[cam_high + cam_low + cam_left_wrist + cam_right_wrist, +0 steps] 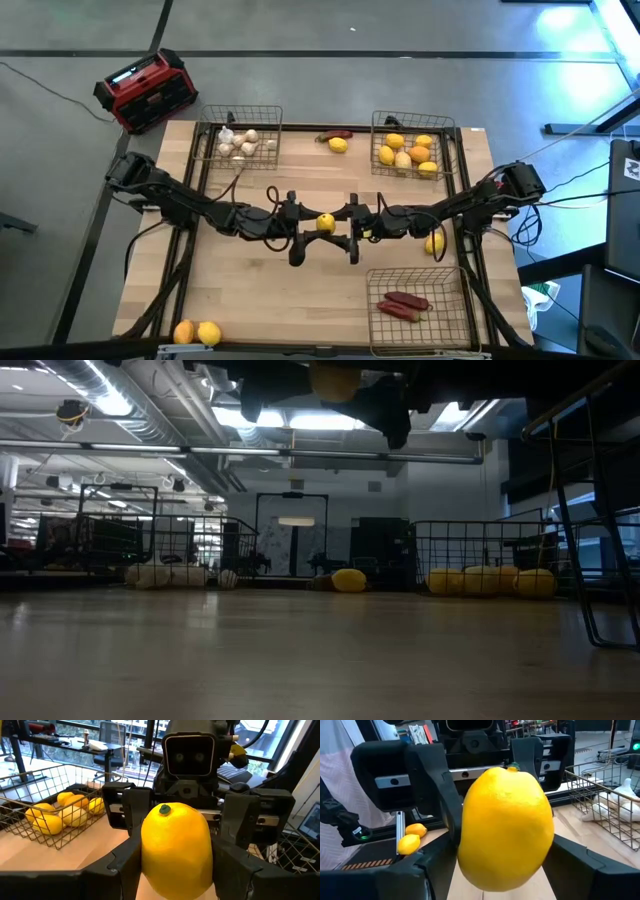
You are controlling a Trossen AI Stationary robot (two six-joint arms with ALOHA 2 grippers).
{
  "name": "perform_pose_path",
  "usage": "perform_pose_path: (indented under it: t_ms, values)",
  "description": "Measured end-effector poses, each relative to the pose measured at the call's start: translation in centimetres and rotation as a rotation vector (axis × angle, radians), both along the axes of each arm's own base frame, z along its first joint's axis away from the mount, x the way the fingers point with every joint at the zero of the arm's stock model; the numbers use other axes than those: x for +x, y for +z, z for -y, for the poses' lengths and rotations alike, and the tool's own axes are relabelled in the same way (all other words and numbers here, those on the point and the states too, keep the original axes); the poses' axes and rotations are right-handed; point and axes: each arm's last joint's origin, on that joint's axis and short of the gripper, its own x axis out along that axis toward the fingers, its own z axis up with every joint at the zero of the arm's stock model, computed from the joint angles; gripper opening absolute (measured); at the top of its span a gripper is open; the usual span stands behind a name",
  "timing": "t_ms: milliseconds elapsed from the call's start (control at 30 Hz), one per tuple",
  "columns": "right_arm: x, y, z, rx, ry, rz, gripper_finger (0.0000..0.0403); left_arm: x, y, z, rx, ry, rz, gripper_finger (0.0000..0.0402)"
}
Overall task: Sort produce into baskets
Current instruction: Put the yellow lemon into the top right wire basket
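Note:
A yellow lemon (325,222) hangs above the middle of the table between my two grippers, which face each other. My left gripper (312,224) comes from the table's left and is shut on it. My right gripper (341,227) comes from the right and is open, with a finger on either side of the lemon (505,825); whether they touch it I cannot tell. Three wire baskets rest on the table. The far left one (238,128) holds whitish bulbs. Yellow and orange fruits fill the far right one (412,124). Red peppers lie in the near right one (440,300). My left gripper pinches the lemon's two opposite sides (148,855) between its two fingers (122,867). The fingers lie level and come from the table's left. The lemon is lifted clear of the table, its green stem end (164,810) upward.
Loose produce lies on the table: a lemon (338,145) beside a red pepper (335,134) at the far middle, a lemon (434,242) under the right arm, an orange (184,332) and a lemon (209,333) at the near left. A red and black box (145,90) stands beyond the far left corner.

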Motion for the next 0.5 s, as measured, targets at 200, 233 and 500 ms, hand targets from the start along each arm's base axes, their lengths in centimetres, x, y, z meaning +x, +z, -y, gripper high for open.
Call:
perform_pose_path:
  t_ms: [200, 233, 500]
  values:
    - [-0.02, -0.27, 0.00, -0.023, -0.002, -0.027, 0.0264, 0.02, 0.12, -0.02, -0.004, 0.004, 0.012, 0.0191]
    - [-0.02, -0.26, 0.00, -0.023, 0.000, -0.027, 0.0263, 0.01, 0.11, -0.02, -0.007, 0.005, 0.012, 0.0191]
    - [-0.02, -0.29, -0.07, -0.026, 0.016, -0.029, 0.0180, -0.01, 0.05, 0.01, -0.002, 0.003, 0.003, 0.0191]
